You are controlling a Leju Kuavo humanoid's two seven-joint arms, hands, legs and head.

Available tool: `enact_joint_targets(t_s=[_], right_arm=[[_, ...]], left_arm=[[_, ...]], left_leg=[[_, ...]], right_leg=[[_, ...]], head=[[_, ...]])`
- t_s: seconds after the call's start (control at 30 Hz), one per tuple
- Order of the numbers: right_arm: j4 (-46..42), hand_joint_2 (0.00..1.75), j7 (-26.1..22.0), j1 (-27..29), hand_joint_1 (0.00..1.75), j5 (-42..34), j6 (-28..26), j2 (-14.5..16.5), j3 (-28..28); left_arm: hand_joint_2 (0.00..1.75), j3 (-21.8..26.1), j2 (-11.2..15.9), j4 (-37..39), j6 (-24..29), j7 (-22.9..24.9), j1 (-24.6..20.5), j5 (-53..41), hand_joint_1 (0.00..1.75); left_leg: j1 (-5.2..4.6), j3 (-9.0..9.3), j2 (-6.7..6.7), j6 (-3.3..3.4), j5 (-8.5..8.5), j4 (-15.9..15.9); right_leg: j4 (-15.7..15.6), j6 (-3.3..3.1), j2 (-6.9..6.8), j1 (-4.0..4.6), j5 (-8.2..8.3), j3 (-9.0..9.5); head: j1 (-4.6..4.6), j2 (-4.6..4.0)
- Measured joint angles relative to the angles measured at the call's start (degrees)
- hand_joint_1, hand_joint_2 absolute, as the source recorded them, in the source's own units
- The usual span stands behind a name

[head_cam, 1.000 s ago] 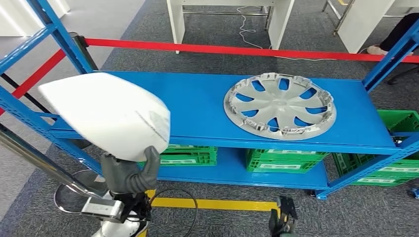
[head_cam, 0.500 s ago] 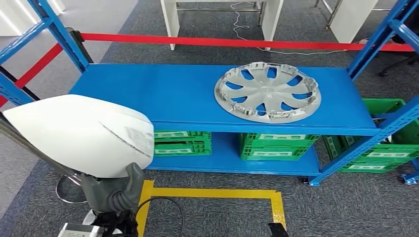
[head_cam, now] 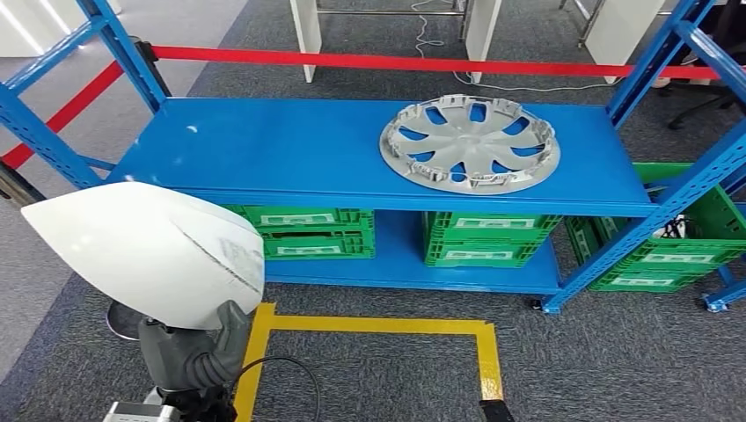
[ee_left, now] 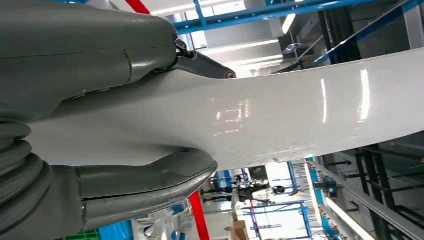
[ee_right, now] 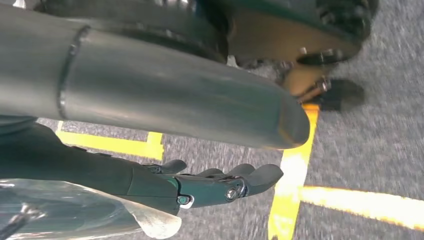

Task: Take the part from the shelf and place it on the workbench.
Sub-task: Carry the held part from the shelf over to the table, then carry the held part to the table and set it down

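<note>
A large white, glossy, curved shell part (head_cam: 149,251) is off the shelf and sits low on my left side, in front of the blue shelf (head_cam: 264,149). My left hand (head_cam: 195,352) grips it from below at its lower edge. In the left wrist view the thick grey thumb (ee_left: 150,180) and the darker fingers clamp the white part (ee_left: 300,115) from both sides. My right hand (ee_right: 215,185) hangs over the carpet with its fingers stretched out and nothing in them; its tip (head_cam: 494,411) peeks in at the lower edge of the head view.
A silver hubcap (head_cam: 469,142) lies on the shelf's top board at the right. Green crates (head_cam: 308,233) fill the lower level. Yellow floor tape (head_cam: 378,325) marks a box in front of the shelf. A red barrier band (head_cam: 396,63) runs behind it.
The whole picture has shifted: my view has backed away from the shelf. The white part now hangs lower and nearer, still in my left hand.
</note>
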Motion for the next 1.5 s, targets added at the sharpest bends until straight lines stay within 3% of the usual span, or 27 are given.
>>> enact_joint_targets(t_s=[0.07,0.17,0.2,0.23,0.27,0.33,0.4,0.47,0.53,0.57,0.67,0.7,0.73,0.77,0.8,0.87,0.9,0.97,1.07,1.13,1.2,1.23,1.27,1.33,1.4,1.47,1.5], right_arm=[[0.04,0.0,-0.05,0.06,0.0,-0.35,0.09,-0.03,0.0],[0.07,0.0,-0.37,0.08,0.0,-0.54,0.47,-0.26,0.0],[0.07,0.0,-0.49,0.07,0.0,-0.55,0.57,-0.37,0.0],[0.07,0.0,-0.57,0.07,0.0,-0.55,0.63,-0.48,0.0],[0.07,0.0,-0.61,0.07,0.0,-0.55,0.65,-0.57,0.0],[0.06,0.0,-0.63,0.01,0.0,-0.55,0.66,-0.74,0.0],[0.05,0.0,-0.67,-0.21,0.0,-0.55,0.67,-0.83,-0.01],[0.06,0.0,-0.7,-0.4,0.0,-0.54,0.7,-0.89,-0.02],[0.11,0.0,-0.66,-0.31,0.0,-0.48,0.84,-0.94,-0.04],[0.13,0.0,-0.62,-0.23,0.0,-0.46,0.93,-0.94,-0.05],[0.15,0.0,-0.57,-0.14,0.0,-0.43,1.05,-0.95,-0.07],[0.15,0.0,-0.57,-0.14,0.0,-0.43,1.07,-0.95,-0.07],[0.15,0.0,-0.57,-0.14,0.0,-0.42,1.07,-0.96,-0.07],[0.15,0.0,-0.58,-0.14,0.0,-0.4,1.07,-0.96,-0.08],[0.15,0.0,-0.6,-0.14,0.0,-0.38,1.08,-0.97,-0.08],[0.15,0.0,-0.64,-0.14,0.0,-0.19,1.2,-0.97,-0.09],[0.15,0.0,-0.61,-0.09,0.0,0.01,1.29,-0.97,-0.09],[0.15,0.0,-0.43,0.06,0.0,0.46,1.49,-0.97,-0.09],[0.15,0.0,-0.28,0.03,0.0,0.71,1.81,-1.03,-0.08],[0.15,0.0,-0.04,-0.05,0.0,1.05,2.04,-1.12,-0.04],[0.15,0.0,0.37,0.02,0.0,1.56,2.26,-1.19,0.03],[0.15,0.0,0.55,0.08,0.0,1.71,2.33,-1.21,0.09],[0.15,0.0,0.69,0.13,0.0,1.76,2.38,-1.21,0.16],[0.15,0.0,0.93,0.14,0.0,1.98,2.44,-1.22,0.37],[0.15,0.0,1.22,0.1,0.0,2.46,2.47,-1.41,0.56],[0.15,0.0,1.48,0.09,0.0,3.06,2.47,-1.61,0.77],[0.15,0.0,1.56,0.12,0.0,3.39,2.47,-1.66,0.87]], left_arm=[[1.75,-0.1,-0.03,0.01,-0.25,0.08,-0.13,-0.21,1.75],[1.75,-0.26,-0.12,0.02,-0.56,0.21,-0.46,-0.63,1.75],[1.75,-0.3,-0.13,0.02,-0.62,0.28,-0.51,-0.73,1.75],[1.75,-0.33,-0.13,0.03,-0.66,0.34,-0.56,-0.8,1.75],[1.75,-0.37,-0.13,0.03,-0.68,0.42,-0.61,-0.84,1.75],[1.75,-0.43,-0.14,0.04,-0.7,0.51,-0.68,-0.86,1.75],[1.75,-0.46,-0.16,0.03,-0.7,0.54,-0.79,-0.87,1.75],[1.75,-0.49,-0.16,0.02,-0.71,0.55,-0.95,-0.93,1.75],[1.75,-0.5,-0.1,0.03,-0.74,0.57,-1.0,-0.98,1.75],[1.75,-0.5,-0.07,0.03,-0.75,0.61,-0.98,-0.99,1.75],[1.75,-0.5,-0.02,0.04,-0.76,0.7,-0.97,-0.98,1.75],[1.75,-0.5,-0.02,0.05,-0.76,0.7,-0.98,-0.98,1.75],[1.75,-0.5,-0.01,0.06,-0.76,0.7,-0.98,-0.98,1.75],[1.75,-0.5,-0.01,0.06,-0.77,0.7,-0.98,-0.98,1.75],[1.75,-0.52,-0.01,0.06,-0.8,0.74,-1.01,-0.99,1.75],[1.75,-0.61,-0.02,0.06,-0.99,0.88,-1.18,-1.06,1.75],[1.75,-0.75,-0.04,0.06,-1.18,0.97,-1.43,-1.1,1.75],[1.75,-1.17,-0.09,0.06,-1.64,1.06,-2.11,-1.14,1.75],[1.75,-1.59,-0.22,0.1,-2.19,1.11,-2.64,-1.13,1.75],[1.75,-1.77,-0.4,0.22,-2.4,1.11,-2.99,-1.09,1.75],[1.75,-1.9,-0.49,0.43,-2.58,1.11,-3.26,-1.02,1.75],[1.75,-1.93,-0.49,0.54,-2.65,1.11,-3.31,-0.99,1.75],[1.75,-1.98,-0.48,0.63,-2.71,1.11,-3.35,-0.98,1.75],[1.75,-2.16,-0.48,0.78,-2.76,1.11,-3.54,-0.98,1.75],[1.75,-2.53,-0.48,0.89,-2.66,1.11,-3.91,-0.98,1.75],[1.75,-2.83,-0.45,0.97,-2.43,1.11,-4.27,-0.97,1.75],[1.75,-2.9,-0.44,0.99,-2.32,1.11,-4.37,-0.97,1.75]], left_leg=[[0.23,-1.05,0.21,0.48,1.46,-0.56],[0.39,-3.67,0.44,0.96,3.55,-0.6],[0.39,-4.68,0.5,0.9,4.24,-0.49],[0.41,-5.72,0.57,0.8,4.95,-0.34],[0.46,-6.77,0.62,0.65,5.62,-0.14],[0.6,-8.57,0.63,0.16,6.72,0.56],[0.45,-9.87,0.61,-0.44,7.47,1.74],[0.25,-10.52,0.65,-0.95,8.26,2.47],[0.45,-10.94,0.59,-1.53,8.34,2.74],[0.59,-11.27,0.5,-1.88,6.96,3.58],[0.82,-13.03,0.33,-2.74,-1.56,12.2],[0.86,-13.45,0.32,-2.87,-3.44,15.8],[0.89,-13.3,0.32,-2.87,-3.85,18.2],[0.9,-12.43,0.31,-2.78,-3.09,18.76],[0.9,-10.55,0.3,-2.55,-1.6,17.08],[0.65,-4.91,1.27,-1.79,0.45,9.17],[0.42,-2.41,1.98,-1.4,0.48,5.2],[-0.01,-0.53,2.75,-0.85,-0.26,1.09],[0.09,-1.35,1.43,0.08,0.88,0.11],[0.25,-2.21,0.64,0.72,2.08,-0.23],[0.1,-3.38,-0.2,1.01,2.96,-0.12],[0.0,-3.92,-0.67,1.02,3.36,-0.06],[-0.08,-4.4,-1.19,0.98,3.72,0.02],[-0.18,-5.16,-2.36,0.83,4.26,0.33],[-0.24,-5.85,-3.42,0.55,4.57,0.93],[-0.15,-6.56,-4.4,-0.01,4.93,1.4],[-0.08,-6.86,-4.97,-0.38,5.21,1.5]], right_leg=[[1.48,0.6,0.28,-0.05,-2.0,-1.09],[10.74,1.26,0.62,-0.18,-10.05,-3.94],[14.08,1.46,0.62,-0.26,-11.32,-4.4],[16.18,1.66,0.61,-0.35,-11.08,-4.23],[16.48,1.83,0.6,-0.45,-9.6,-3.19],[11.35,2.1,0.6,-0.72,-6.44,1.76],[2.6,2.0,0.71,-0.89,-7.27,8.17],[-1.82,1.35,0.88,-0.81,-9.15,10.82],[-1.77,0.23,0.72,-0.78,-8.82,9.91],[-1.72,-0.3,0.56,-0.79,-8.28,9.36],[-1.58,-1.17,0.25,-0.76,-6.28,7.27],[-1.42,-1.22,0.19,-0.7,-5.62,6.52],[-1.19,-1.23,0.14,-0.65,-5.02,5.68],[-0.89,-1.21,0.1,-0.58,-4.48,4.81],[-0.59,-1.18,0.09,-0.51,-4.03,3.87],[-0.18,-1.06,-0.11,-0.32,-3.39,2.63],[-0.09,-0.87,-0.28,-0.22,-3.09,2.31],[-0.06,-0.25,-1.06,-0.12,-2.46,1.93],[0.49,0.83,-1.78,-0.32,-2.6,1.14],[5.04,1.24,-0.63,-0.4,-6.0,-1.0],[12.6,1.43,0.29,-0.38,-10.23,-3.88],[15.11,1.45,0.44,-0.36,-11.19,-4.62],[15.54,1.4,0.55,-0.34,-11.04,-4.31],[9.76,1.01,1.29,-0.32,-8.1,-0.31],[1.81,0.35,3.77,-0.38,-5.95,4.3],[-1.18,-0.09,5.05,-0.3,-5.74,6.11],[-1.28,-0.21,4.49,-0.22,-5.5,6.18]], head=[[0.1,0.0],[0.29,0.0],[0.29,0.0],[0.28,0.0],[0.3,0.0],[0.32,0.0],[0.44,0.0],[0.53,0.0],[0.51,0.0],[0.46,0.0],[0.27,0.0],[0.25,0.0],[0.26,0.0],[0.26,0.0],[0.25,0.0],[0.25,0.0],[0.25,0.0],[0.26,0.0],[0.3,0.0],[0.39,0.0],[0.45,0.0],[0.43,0.0],[0.44,0.0],[0.44,0.0],[0.38,0.0],[0.32,0.0],[0.31,0.0]])
